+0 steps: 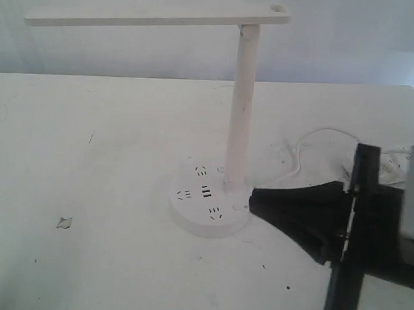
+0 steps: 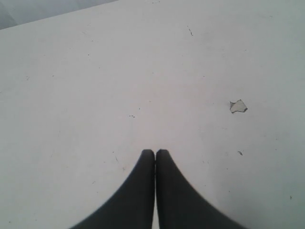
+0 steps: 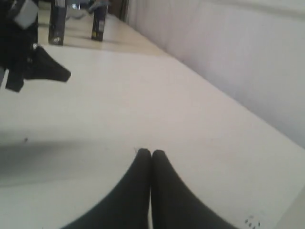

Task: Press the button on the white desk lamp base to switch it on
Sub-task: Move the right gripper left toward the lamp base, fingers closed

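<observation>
The lamp base (image 1: 208,200) sits on the white table (image 1: 111,144), a little right of the middle. Its thin pole (image 1: 240,108) rises from the back right part of the disc. The right pincer (image 1: 254,197) only lines up with the right rim of this base in the exterior view; it is well above the table, and the tip does not touch the base. Its black body lies nearly flat and points to the left, but the base is lower and off to the right of where the tip points. Its two fingers (image 3: 143,167) are pressed together with no gap and hold nothing, which I think suits poking.

The left pincer (image 2: 155,153) is clenched and empty too. It hangs over bare table near a chipped spot (image 2: 238,106), and in the exterior view this spot lies well apart from the base, to its left. So the right arm is much the nearer one, and I judge that the press belongs to it.

I cannot make out the button with certainty; there are small marks on the top, near the foot of the pole and near the right rim. If it is one of these, I think the tip must come over the rim and push downward, because a sideways push may only slide the base.
</observation>
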Controlling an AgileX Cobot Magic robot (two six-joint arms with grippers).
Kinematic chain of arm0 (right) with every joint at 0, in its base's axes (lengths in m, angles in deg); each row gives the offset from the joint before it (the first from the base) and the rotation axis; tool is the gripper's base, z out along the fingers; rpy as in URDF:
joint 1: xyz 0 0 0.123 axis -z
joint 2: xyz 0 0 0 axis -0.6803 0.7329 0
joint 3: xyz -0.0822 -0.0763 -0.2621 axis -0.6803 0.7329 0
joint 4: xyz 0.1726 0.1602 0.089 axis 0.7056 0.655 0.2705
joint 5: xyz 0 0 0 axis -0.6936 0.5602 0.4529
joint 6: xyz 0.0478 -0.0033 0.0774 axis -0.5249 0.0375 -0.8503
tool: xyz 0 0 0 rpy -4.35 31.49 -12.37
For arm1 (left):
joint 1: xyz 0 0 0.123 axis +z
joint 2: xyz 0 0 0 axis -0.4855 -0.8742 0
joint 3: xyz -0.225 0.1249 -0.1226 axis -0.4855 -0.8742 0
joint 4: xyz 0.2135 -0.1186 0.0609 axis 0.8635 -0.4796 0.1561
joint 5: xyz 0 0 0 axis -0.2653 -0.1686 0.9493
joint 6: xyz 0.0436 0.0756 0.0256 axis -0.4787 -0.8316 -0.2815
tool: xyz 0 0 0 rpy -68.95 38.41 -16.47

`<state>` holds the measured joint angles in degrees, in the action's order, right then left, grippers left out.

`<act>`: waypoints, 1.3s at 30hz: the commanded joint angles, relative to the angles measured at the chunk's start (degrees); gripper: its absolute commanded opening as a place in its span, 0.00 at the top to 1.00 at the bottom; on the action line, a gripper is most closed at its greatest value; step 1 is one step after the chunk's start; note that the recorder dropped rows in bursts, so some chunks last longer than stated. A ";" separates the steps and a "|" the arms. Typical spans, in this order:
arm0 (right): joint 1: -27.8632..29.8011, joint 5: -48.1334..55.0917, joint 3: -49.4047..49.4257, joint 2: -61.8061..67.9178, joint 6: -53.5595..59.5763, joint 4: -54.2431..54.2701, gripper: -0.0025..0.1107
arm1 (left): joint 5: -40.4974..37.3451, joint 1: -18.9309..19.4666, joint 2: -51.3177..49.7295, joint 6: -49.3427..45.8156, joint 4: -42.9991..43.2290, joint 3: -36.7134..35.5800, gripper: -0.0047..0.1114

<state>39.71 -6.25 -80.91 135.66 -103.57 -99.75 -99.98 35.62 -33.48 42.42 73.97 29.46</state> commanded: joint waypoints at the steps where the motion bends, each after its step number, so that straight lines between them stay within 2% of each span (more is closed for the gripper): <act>1: -7.25 11.41 -0.39 5.72 3.70 9.05 0.98 | 0.06 0.15 0.22 0.06 -0.33 -0.19 0.96; 7: -13.72 21.00 -3.40 15.57 3.57 29.78 0.98 | 0.06 0.15 0.22 0.06 -0.33 -0.19 0.96; 12: -16.19 21.51 -7.02 23.30 3.26 40.20 0.98 | 0.06 0.15 0.22 0.06 -0.33 -0.19 0.96; 22: -16.79 30.00 -12.23 32.76 -2.61 40.53 0.98 | 0.06 0.15 0.22 0.06 -0.33 -0.19 0.96; 27: -16.79 30.26 -14.24 34.54 -4.72 40.63 0.98 | 0.06 0.15 0.22 0.06 -0.33 -0.19 0.96; 34: -16.79 37.34 -16.30 35.81 -7.09 39.92 0.98 | 0.06 0.15 0.22 0.06 -0.33 -0.19 0.96; 39: -16.79 37.32 -17.57 35.89 -7.09 39.95 0.98 | 0.06 0.15 0.22 0.06 -0.33 -0.19 0.96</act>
<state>22.97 30.87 -97.50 171.45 -110.34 -59.81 -99.98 35.62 -33.48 42.42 73.97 29.46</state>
